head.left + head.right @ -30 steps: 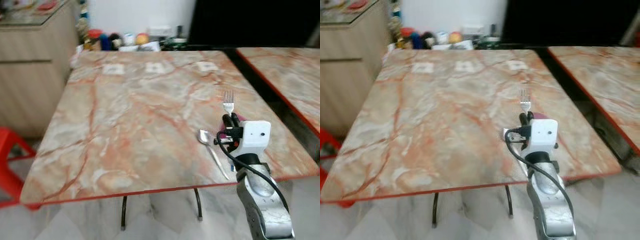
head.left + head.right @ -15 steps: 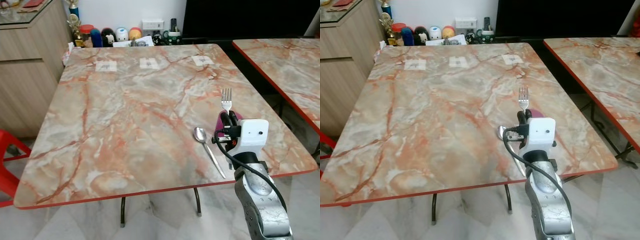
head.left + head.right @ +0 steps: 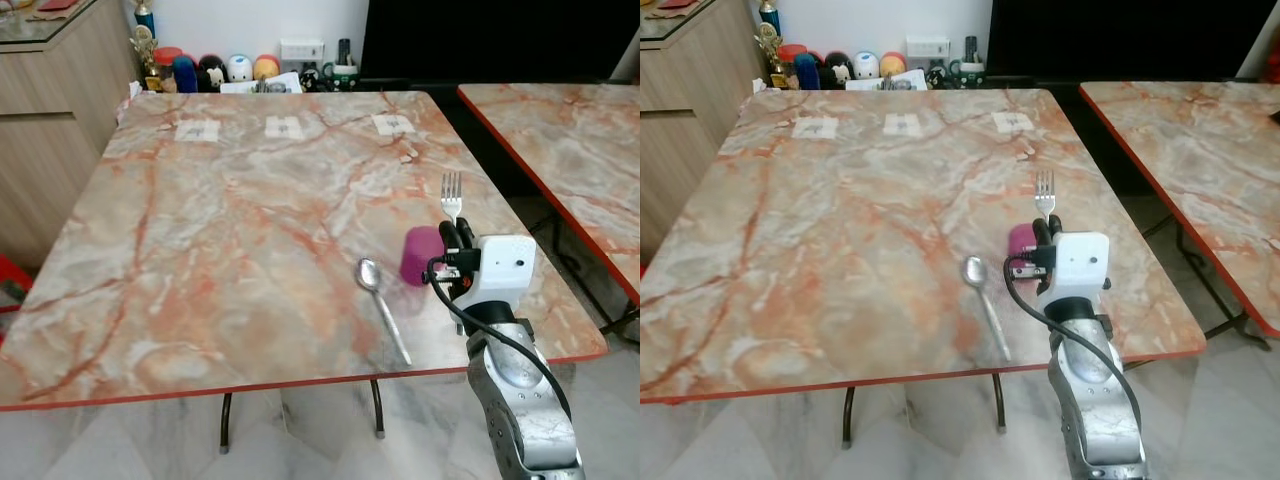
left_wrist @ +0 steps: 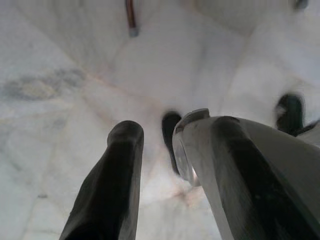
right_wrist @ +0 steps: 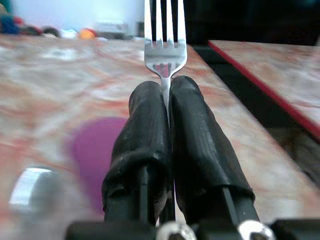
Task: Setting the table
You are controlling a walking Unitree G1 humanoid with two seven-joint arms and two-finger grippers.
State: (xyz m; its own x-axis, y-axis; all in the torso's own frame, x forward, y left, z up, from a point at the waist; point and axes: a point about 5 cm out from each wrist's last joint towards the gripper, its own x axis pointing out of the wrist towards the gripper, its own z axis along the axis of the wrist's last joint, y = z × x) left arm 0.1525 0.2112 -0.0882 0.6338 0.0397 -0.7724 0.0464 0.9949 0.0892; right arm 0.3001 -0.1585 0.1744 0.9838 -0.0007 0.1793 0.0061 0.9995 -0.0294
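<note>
Pinching a silver fork (image 3: 452, 193) by its handle, the right claw (image 3: 455, 237) has its two black fingers (image 5: 150, 135) pressed together around the metal, with the tines pointing up and away from the robot, toward the far side of the bench (image 3: 230, 220). The fork is upright and held over the bench's right part, near its right edge; four straight tines and the shiny neck rise clear of the fingertips, while the rest of the handle is hidden between them. Just beside the claw, on its left, stands a small magenta cup (image 3: 421, 256) on the bench top, partly covered by the fingers. Further left lies a silver spoon (image 3: 383, 309), bowl toward the far side and handle running toward the near edge, apart from the cup. The bench top is orange-veined marble pattern with a red rim, and three small white cards (image 3: 284, 127) sit in a row near its far edge. Beyond that edge a cluster of bottles and small figures (image 3: 210, 72) stands against the wall. A second bench (image 3: 560, 140) of the same pattern stands to the right, and a wooden cabinet (image 3: 50, 110) to the left. The left claw (image 4: 165, 170) hangs over pale marble floor (image 4: 60, 75), its fingers spread a little and holding nothing.
</note>
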